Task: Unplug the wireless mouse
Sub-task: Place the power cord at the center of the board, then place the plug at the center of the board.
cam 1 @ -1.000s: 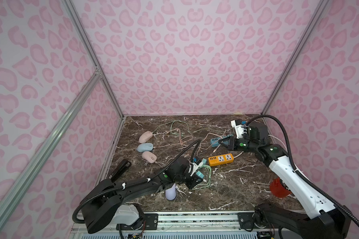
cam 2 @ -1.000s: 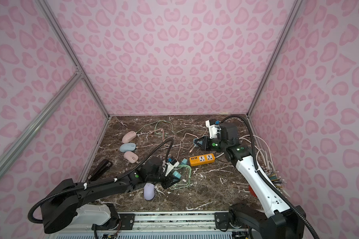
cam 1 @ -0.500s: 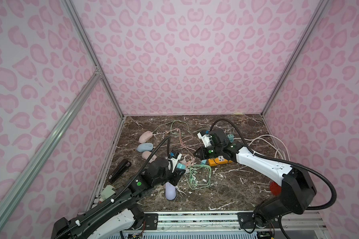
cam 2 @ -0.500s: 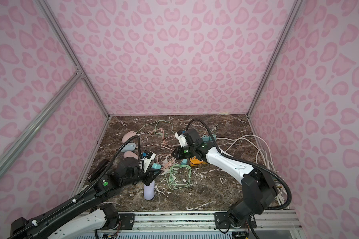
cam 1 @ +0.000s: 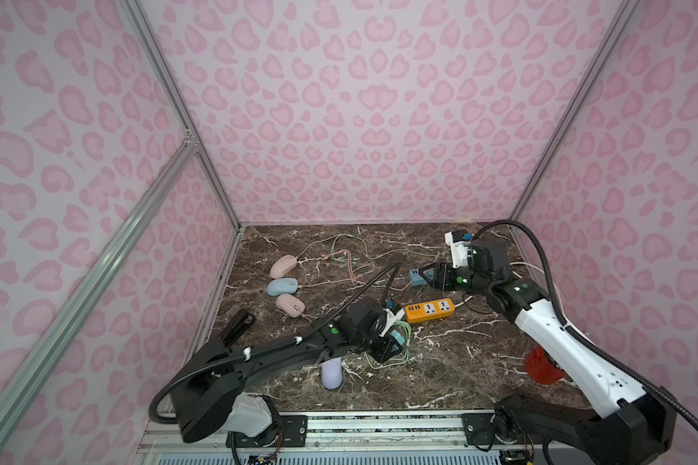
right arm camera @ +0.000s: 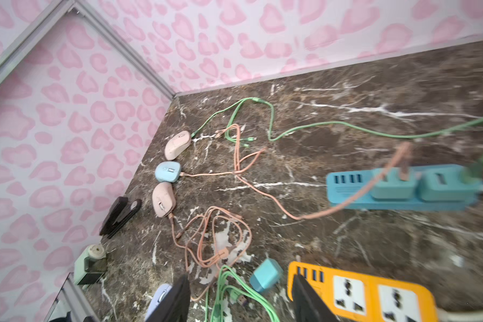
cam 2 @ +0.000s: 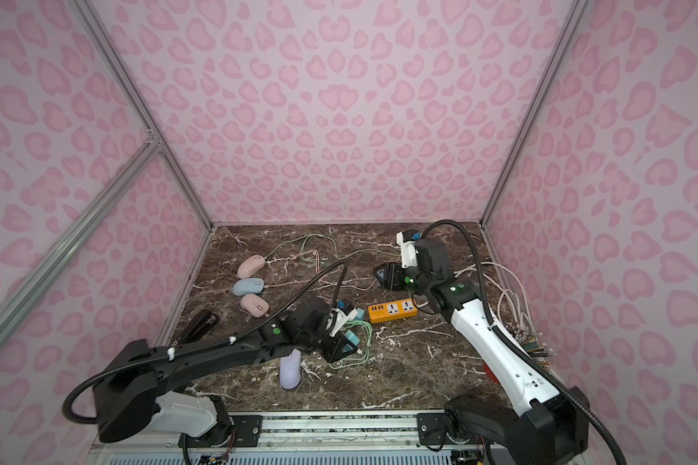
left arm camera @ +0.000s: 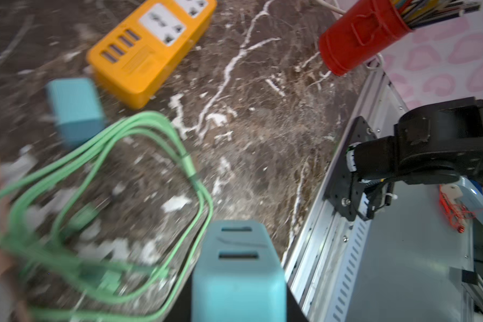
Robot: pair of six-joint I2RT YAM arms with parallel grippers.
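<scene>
Left hand [cam 1: 391,347] is clenched on a teal charger [left arm camera: 239,267] above the coiled green cable [left arm camera: 151,156], with the lilac mouse [cam 1: 332,374] just beside it, under the arm. Right hand [right arm camera: 240,299] is released, hovering by the orange power strip [cam 1: 429,310]. Well apart from both hands, near the left wall, a pink mouse [cam 1: 283,266], blue mouse [cam 1: 282,287] and second pink mouse [cam 1: 290,304] lie cabled on the surface [cam 1: 460,362]

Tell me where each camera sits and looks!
Top views: high in front, looking down on the table; left arm and right arm show.
Left wrist: on the left arm, facing the green cable and red cup; left gripper holding the teal charger shows.
Right wrist: on the right arm, facing the blue mouse and blue power strip; open right gripper shows.
Shared: every view shows the orange power strip.
</scene>
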